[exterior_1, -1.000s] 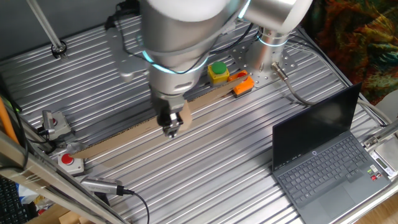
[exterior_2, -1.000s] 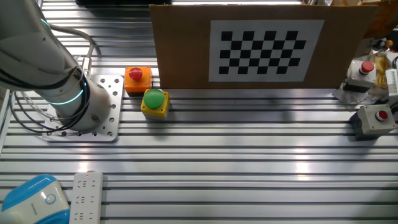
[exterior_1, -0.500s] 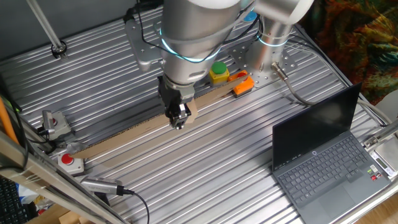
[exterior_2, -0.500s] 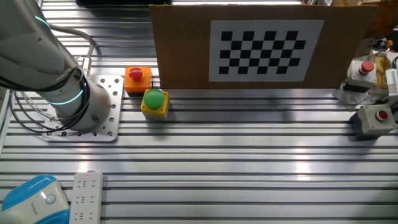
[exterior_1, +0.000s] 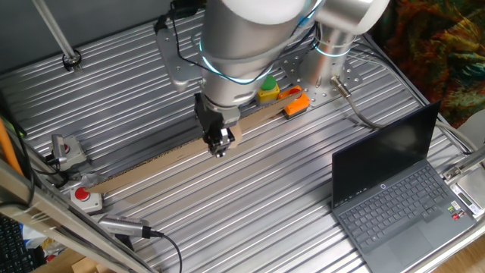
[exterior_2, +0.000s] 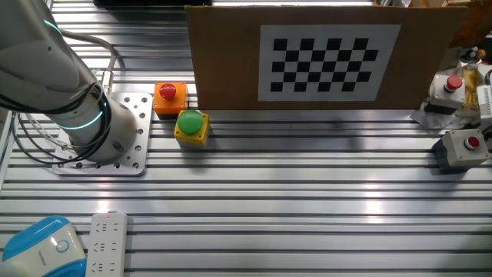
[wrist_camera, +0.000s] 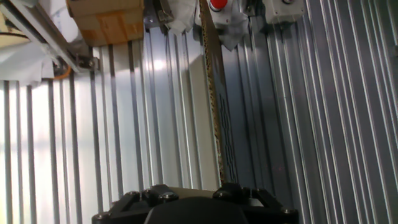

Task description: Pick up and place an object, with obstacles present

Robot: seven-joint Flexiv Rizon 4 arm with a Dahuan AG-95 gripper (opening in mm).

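**A:** Where's the block [exterior_1: 230,136] now?

**B:** I have it up at the gripper [exterior_1: 219,144], a sliver of tan showing beside the dark fingers, hanging over the top edge of the board [exterior_1: 163,158]. I read the fingers as pinched on it, though only one fixed view shows this and not sharply.

**A:** And the hand view?

**B:** It looks straight down the board's edge [wrist_camera: 216,112], with ribbed table [wrist_camera: 348,124] on both sides. The fingertips show at the bottom edge there.

**A:** What worries you?

**B:** Dropping too soon. I judge the block could catch the board's edge and get knocked askew or tip the board over. Swinging right, I'd mind the green button box [exterior_1: 266,88] and the orange piece [exterior_1: 295,104]. The laptop [exterior_1: 394,189] stands well clear.

**A:** And the grip?

**B:** It looks off-centre, so a jolt might twist the block loose.
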